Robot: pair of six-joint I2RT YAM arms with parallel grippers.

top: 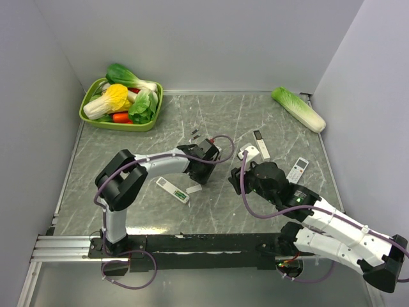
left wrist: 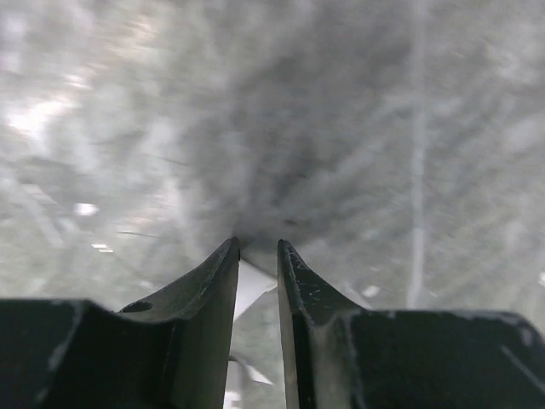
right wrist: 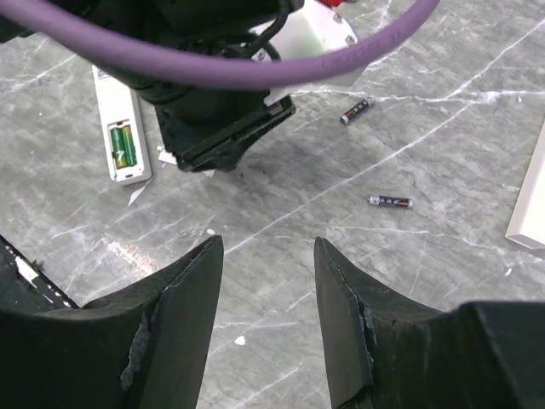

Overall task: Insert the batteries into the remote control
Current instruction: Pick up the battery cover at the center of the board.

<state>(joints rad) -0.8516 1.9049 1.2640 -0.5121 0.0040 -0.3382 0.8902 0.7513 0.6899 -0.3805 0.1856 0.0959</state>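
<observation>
The long white remote control (top: 172, 189) lies back up left of centre, and its recess holds the green batteries (right wrist: 122, 146) side by side. In the right wrist view the remote control (right wrist: 117, 98) is at the upper left. My left gripper (top: 199, 175) is down at the table just right of it. A small flat white cover piece (left wrist: 249, 288) lies loose on the table just beside my left gripper (left wrist: 258, 244), whose narrow jaws are empty. My right gripper (right wrist: 264, 247) hovers open over bare marble, nothing between its fingers, a little right of the left one.
Two mostly dark cells (right wrist: 358, 109) (right wrist: 390, 202) lie loose beyond the left gripper. A white remote with a black end (top: 261, 144) and a buttoned remote (top: 297, 170) lie at the right. A green basket (top: 96, 88) of toy vegetables stands back left, a cabbage (top: 298, 109) back right.
</observation>
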